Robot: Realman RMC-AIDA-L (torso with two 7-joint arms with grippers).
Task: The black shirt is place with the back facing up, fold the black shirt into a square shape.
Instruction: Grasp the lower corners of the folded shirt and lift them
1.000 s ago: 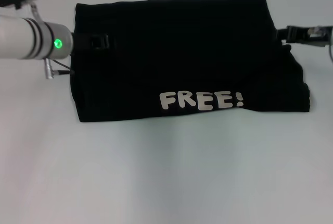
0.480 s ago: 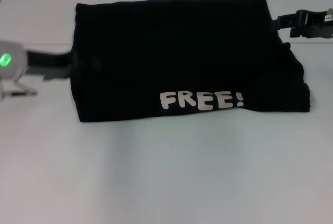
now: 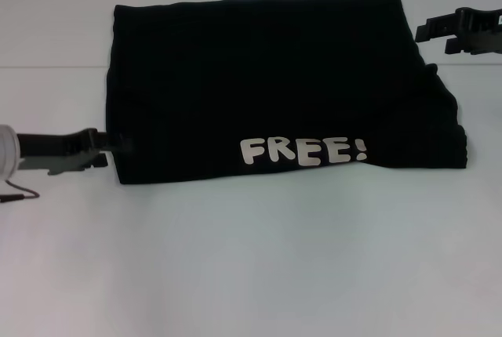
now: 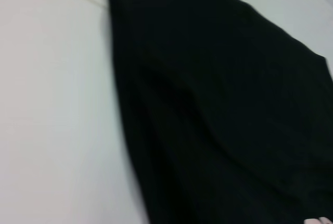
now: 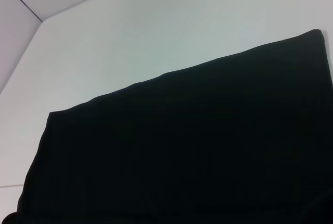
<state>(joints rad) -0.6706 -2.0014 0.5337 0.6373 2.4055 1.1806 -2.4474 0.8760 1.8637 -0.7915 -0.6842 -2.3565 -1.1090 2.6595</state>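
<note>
The black shirt (image 3: 274, 86) lies folded into a broad rectangle on the white table (image 3: 251, 259). White "FREE!" lettering (image 3: 303, 150) faces up along its near edge. My left gripper (image 3: 114, 154) is low at the shirt's near left corner, its fingers apart and the upper tip at the cloth's edge. My right gripper (image 3: 433, 34) hovers open just off the far right corner, clear of the cloth. The left wrist view shows the shirt (image 4: 218, 120) along its edge. Black cloth of the shirt (image 5: 197, 156) fills much of the right wrist view.
Bare white table surrounds the shirt, with a wide stretch in front of it. A faint seam line (image 3: 47, 67) crosses the table behind the left arm. The shirt's right side bulges out in a loose fold (image 3: 455, 133).
The left gripper pulled off the shirt's far left part and moved toward me to the near left corner. The right gripper backed away from the right edge, up and outward.
</note>
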